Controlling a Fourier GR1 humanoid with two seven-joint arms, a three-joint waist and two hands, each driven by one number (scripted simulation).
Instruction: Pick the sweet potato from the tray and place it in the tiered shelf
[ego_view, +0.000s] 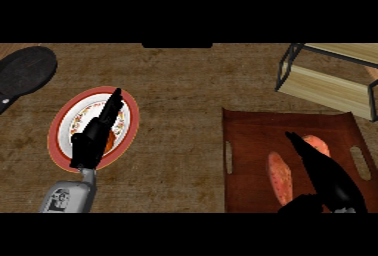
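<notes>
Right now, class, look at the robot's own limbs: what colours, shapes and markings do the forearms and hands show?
The left hand is black, slim and angular, with long narrow fingers. Its forearm is a light grey, boxy casing with darker printed markings, joined by a narrower grey wrist. The right hand is the same glossy black; only a sliver of grey shows below it. No cables show.

The counter (184, 100) looks like rough, matt brown wood with a mottled grain, and the tray (251, 130) is a darker reddish wood, also matt. The tiered shelf (332, 75) has pale smooth wooden boards in a thin black metal frame. The plate (63, 117) looks glazed and patterned, the pan (26, 70) matt black, the sweet potato (280, 177) dull and rough-skinned.
</notes>
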